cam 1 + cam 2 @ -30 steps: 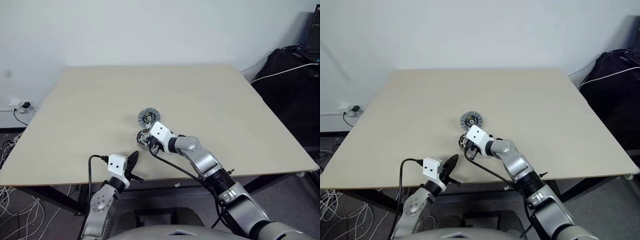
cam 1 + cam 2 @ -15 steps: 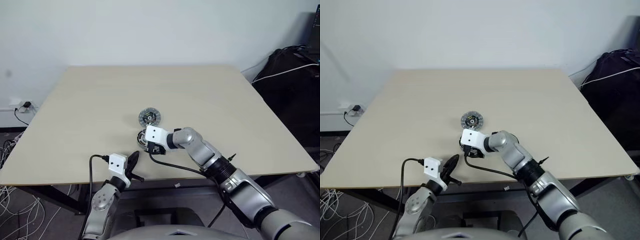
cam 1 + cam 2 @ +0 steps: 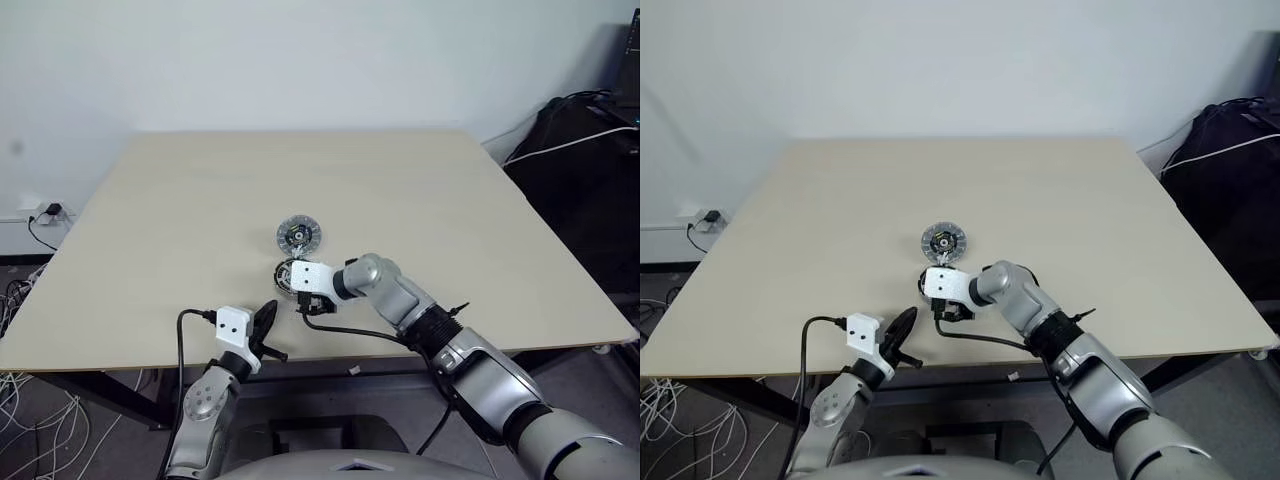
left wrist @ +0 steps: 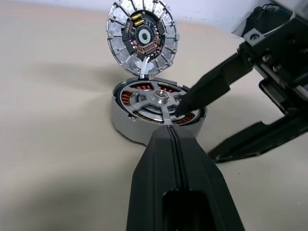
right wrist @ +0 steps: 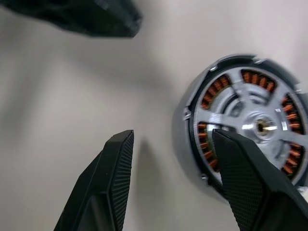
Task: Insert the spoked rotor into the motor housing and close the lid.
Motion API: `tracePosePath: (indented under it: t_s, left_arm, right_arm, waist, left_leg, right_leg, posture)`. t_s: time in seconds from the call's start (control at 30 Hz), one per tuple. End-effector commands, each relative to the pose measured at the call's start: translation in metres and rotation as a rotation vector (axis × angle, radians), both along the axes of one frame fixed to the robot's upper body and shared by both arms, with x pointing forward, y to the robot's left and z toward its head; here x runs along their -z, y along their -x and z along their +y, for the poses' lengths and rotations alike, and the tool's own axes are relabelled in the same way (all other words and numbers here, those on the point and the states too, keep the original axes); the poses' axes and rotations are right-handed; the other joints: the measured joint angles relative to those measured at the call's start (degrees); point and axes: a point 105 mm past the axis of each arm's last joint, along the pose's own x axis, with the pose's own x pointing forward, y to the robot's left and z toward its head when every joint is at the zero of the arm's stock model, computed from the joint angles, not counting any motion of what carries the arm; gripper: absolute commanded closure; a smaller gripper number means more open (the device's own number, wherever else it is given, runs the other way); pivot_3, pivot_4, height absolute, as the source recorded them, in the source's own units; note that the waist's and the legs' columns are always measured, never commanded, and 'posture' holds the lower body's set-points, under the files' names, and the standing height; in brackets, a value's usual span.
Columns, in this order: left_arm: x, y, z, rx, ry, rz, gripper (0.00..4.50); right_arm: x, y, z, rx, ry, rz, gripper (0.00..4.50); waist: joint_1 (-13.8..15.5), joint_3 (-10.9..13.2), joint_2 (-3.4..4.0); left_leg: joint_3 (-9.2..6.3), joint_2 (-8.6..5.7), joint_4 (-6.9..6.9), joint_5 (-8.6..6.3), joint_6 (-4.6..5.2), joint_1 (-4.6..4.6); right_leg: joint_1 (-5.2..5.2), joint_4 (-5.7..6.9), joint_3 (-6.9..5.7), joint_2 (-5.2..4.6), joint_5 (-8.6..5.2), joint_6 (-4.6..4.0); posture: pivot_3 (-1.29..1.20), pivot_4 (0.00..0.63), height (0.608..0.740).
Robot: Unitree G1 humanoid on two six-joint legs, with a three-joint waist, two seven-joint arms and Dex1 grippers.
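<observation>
The motor housing [image 4: 120, 122] stands on the tan table [image 3: 180, 200]. The spoked rotor [image 4: 156, 98] sits inside it, and copper windings show between its silver spokes. The lid [image 4: 142, 37], ribbed with a dark circuit centre, lies just behind the housing, joined to it by a short white wire. My right gripper [image 5: 172, 139] is open and straddles the housing's side wall. One finger [image 4: 211, 86] reaches over the rotor and the other [image 4: 255, 142] lies over the table outside it. My left gripper [image 4: 171, 132] is shut and empty, pointing at the housing from the near table edge.
The table's front edge [image 3: 300, 358] runs just under my left gripper. A black bag with a white cable [image 3: 580, 150] stands off the table's right side. Cables are on the floor and a socket is on the wall at the left.
My right wrist has rolled and swung to point leftward and down at the housing, and its jaws have opened wider. The left gripper, housing and lid have stayed in place.
</observation>
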Motion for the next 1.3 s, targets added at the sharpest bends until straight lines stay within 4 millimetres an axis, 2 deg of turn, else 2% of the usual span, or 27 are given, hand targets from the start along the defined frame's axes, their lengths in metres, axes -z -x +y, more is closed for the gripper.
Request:
tracePosePath:
  t_s: [0.03,0.17,0.2,0.27,0.47,0.5,0.77,0.97,1.3]
  left_arm:
    - [-0.01,-0.003,-0.002,-0.007,0.025,-0.043,4.5]
    - [-0.01,-0.004,-0.002,-0.013,0.031,-0.044,4.5]
    - [-0.01,-0.004,-0.002,-0.013,0.032,-0.044,4.5]
    - [-0.01,-0.004,-0.002,-0.014,0.033,-0.044,4.5]
    - [-0.011,-0.004,-0.003,-0.016,0.038,-0.043,4.5]
    - [-0.011,-0.004,-0.003,-0.015,0.038,-0.043,4.5]
    - [-0.011,-0.004,-0.005,-0.009,0.036,-0.042,4.5]
    - [-0.011,-0.003,-0.006,-0.005,0.036,-0.036,4.5]
    - [-0.01,-0.004,-0.006,-0.001,0.044,-0.026,4.5]
  right_arm:
    - [-0.013,-0.008,0.004,-0.032,0.003,-0.05,1.69]
    - [-0.012,-0.009,0.003,-0.033,0.008,-0.048,1.69]
    - [-0.012,-0.009,0.003,-0.032,0.012,-0.048,1.88]
    - [-0.011,-0.01,0.002,-0.029,0.018,-0.051,2.32]
    - [-0.011,-0.012,0.001,-0.03,0.024,-0.054,4.24]
    - [-0.011,-0.012,0.001,-0.03,0.025,-0.054,4.41]
    - [-0.012,-0.012,0.0,-0.012,0.014,-0.069,4.42]
    - [-0.027,-0.015,-0.001,0.082,-0.054,-0.106,4.42]
    - [-0.044,0.0,-0.03,0.181,-0.06,-0.102,4.42]
  waist:
    - [0.0,0.0,0.0]
    - [0.0,0.0,0.0]
    - [0.0,0.0,0.0]
    - [-0.01,0.0,0.0]
    - [0.03,-0.02,0.02]
    - [0.0,-0.01,0.02]
    - [0.01,-0.01,0.02]
    - [0.04,-0.01,0.02]
    - [0.1,0.02,0.0]
  left_leg:
    - [0.0,0.0,0.0,0.0,0.0,0.0]
    - [0.0,0.0,0.0,0.0,-0.01,0.01]
    - [0.0,0.0,0.0,0.0,-0.01,0.01]
    - [0.0,0.0,0.0,0.0,-0.01,0.01]
    - [0.0,0.0,0.0,0.0,-0.01,0.01]
    - [-0.01,0.0,0.0,0.0,-0.01,0.01]
    - [0.0,0.0,0.0,0.01,-0.01,0.02]
    - [0.0,0.0,0.0,0.01,-0.01,0.01]
    - [-0.04,-0.01,0.0,-0.02,0.01,-0.19]
  right_leg:
    - [0.0,0.0,0.0,0.0,0.0,0.0]
    - [0.01,0.01,0.0,0.0,0.0,0.0]
    - [0.0,0.01,0.0,0.0,0.0,0.0]
    - [0.01,0.01,0.0,0.0,0.0,0.0]
    - [0.0,0.01,0.0,0.0,0.0,0.0]
    - [0.01,0.01,-0.01,0.0,0.0,0.0]
    - [0.02,0.02,0.0,0.0,0.0,-0.01]
    - [0.0,0.02,0.0,0.0,-0.01,-0.02]
    - [-0.15,-0.05,-0.02,-0.01,-0.01,-0.02]
  posture:
    - [0.0,0.0,0.74]
    - [0.0,0.0,0.74]
    - [0.0,0.0,0.74]
    - [0.0,0.0,0.74]
    - [0.0,0.0,0.74]
    - [0.0,0.0,0.74]
    - [0.0,0.0,0.74]
    - [0.0,0.0,0.74]
    - [0.0,0.0,0.74]
